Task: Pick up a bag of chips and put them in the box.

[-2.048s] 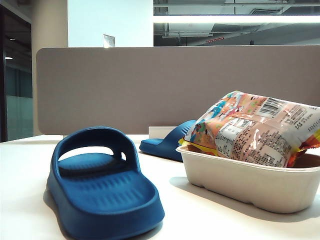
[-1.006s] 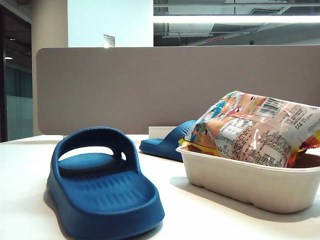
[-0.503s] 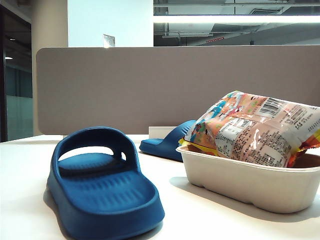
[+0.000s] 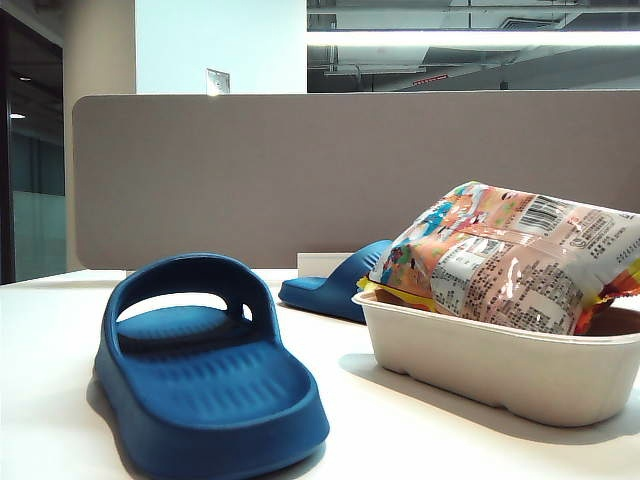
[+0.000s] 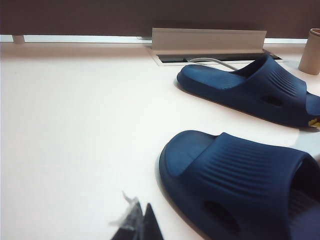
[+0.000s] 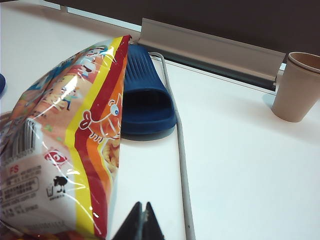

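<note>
Nearest in the exterior view, at about 7 o'clock, a blue slipper (image 4: 205, 385) sits on the bench (image 4: 50, 380). At 4 o'clock the box (image 4: 490, 365) already has the bag (image 4: 510, 265) lying in it, propped high over the rim.

Both hands are parked above the bench, off the goods: left hand (image 5: 141, 223) pinched closed with nothing in it, right hand (image 6: 142, 221) closed too, tips just beside the bag's edge.

I'd guess the bag is light, puffy, slick and easy to crush, so pinch the flat sealed edge (image 6: 97, 140).

A second slipper (image 4: 335, 283) and a cup (image 6: 298, 86) sit farther back.
</note>
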Action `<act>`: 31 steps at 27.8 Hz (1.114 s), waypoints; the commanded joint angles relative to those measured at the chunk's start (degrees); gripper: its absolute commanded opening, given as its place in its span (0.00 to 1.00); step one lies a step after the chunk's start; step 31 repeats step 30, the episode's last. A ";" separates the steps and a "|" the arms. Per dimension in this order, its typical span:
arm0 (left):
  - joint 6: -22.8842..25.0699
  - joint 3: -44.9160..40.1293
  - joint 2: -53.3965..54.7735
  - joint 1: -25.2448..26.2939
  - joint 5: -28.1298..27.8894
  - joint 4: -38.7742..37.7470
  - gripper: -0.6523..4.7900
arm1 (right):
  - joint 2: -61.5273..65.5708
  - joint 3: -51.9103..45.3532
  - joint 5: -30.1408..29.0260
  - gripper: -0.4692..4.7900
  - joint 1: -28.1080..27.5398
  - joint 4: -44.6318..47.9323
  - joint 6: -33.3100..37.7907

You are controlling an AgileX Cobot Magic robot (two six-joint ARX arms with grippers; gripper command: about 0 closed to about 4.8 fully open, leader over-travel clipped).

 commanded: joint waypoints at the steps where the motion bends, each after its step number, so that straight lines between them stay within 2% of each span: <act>1: 0.04 0.15 0.04 -0.02 0.04 0.37 0.11 | 0.04 0.20 1.79 0.09 -0.02 1.25 -0.15; 7: 0.07 0.15 0.04 -0.02 0.02 0.37 0.11 | 0.04 0.20 11.47 0.09 -0.02 1.22 1.03; 9: 0.04 0.15 0.04 -0.02 0.02 0.37 0.11 | 0.04 0.20 12.81 0.09 -0.02 1.20 1.25; 31: 0.07 0.15 0.07 -0.02 0.02 0.37 0.11 | 0.02 0.20 12.92 0.09 -0.02 0.87 1.25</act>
